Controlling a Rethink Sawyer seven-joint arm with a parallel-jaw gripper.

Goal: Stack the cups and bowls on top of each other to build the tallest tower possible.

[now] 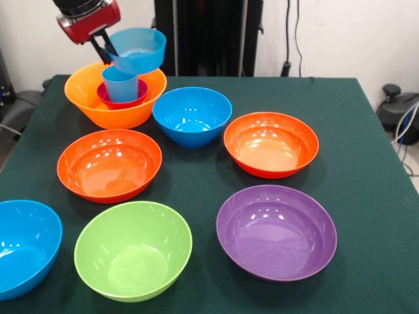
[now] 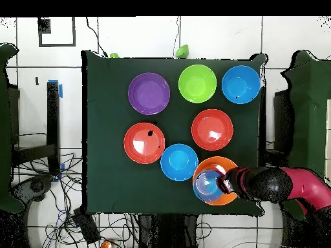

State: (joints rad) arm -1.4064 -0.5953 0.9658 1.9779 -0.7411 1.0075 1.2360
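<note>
1. Gripper (image 1: 108, 49) is pinched on the rim of the pale bowl (image 1: 139, 49), holding it tilted above the tumbler (image 1: 120, 84).
2. Tumbler stands in the magenta bowl (image 1: 124, 98), inside the yellow bowl (image 1: 111, 104) at a table (image 1: 366, 163) corner; overhead view shows the same stack (image 2: 215, 181).
3. Step in hand, I'd say: seat pale bowl on tumbler.
4. Do it well: level bowl first, centre over tumbler rim, lower slowly, let go only once it sits flat.
5. Risk: narrow tumbler tips w/ any side push.
</note>
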